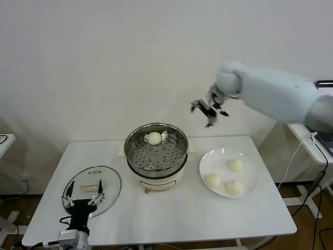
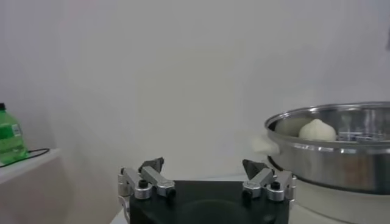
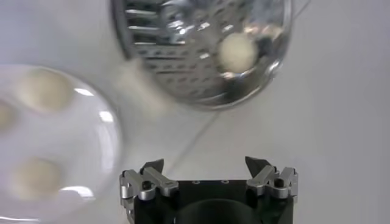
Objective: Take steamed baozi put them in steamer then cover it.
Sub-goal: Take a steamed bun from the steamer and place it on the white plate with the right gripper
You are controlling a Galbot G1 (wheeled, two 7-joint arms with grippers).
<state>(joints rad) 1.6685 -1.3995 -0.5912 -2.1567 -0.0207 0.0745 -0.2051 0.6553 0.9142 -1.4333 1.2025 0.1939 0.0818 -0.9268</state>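
Left pincer (image 1: 83,200) over cover (image 1: 92,190), handle crosswise.

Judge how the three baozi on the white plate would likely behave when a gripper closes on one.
The baozi on the plate look smooth and rounded, so probably soft and easily dented. Being domed, one may roll if nudged. They sit apart, which likely leaves the open right gripper finger room.

In our right wrist view the white plate (image 3: 91,131) and its three baozi (image 3: 44,88) are blurring and running off the edge, the steamer (image 3: 183,67) is being cropped there, and in our left wrist view a green bottle (image 2: 11,141) is being cut off.
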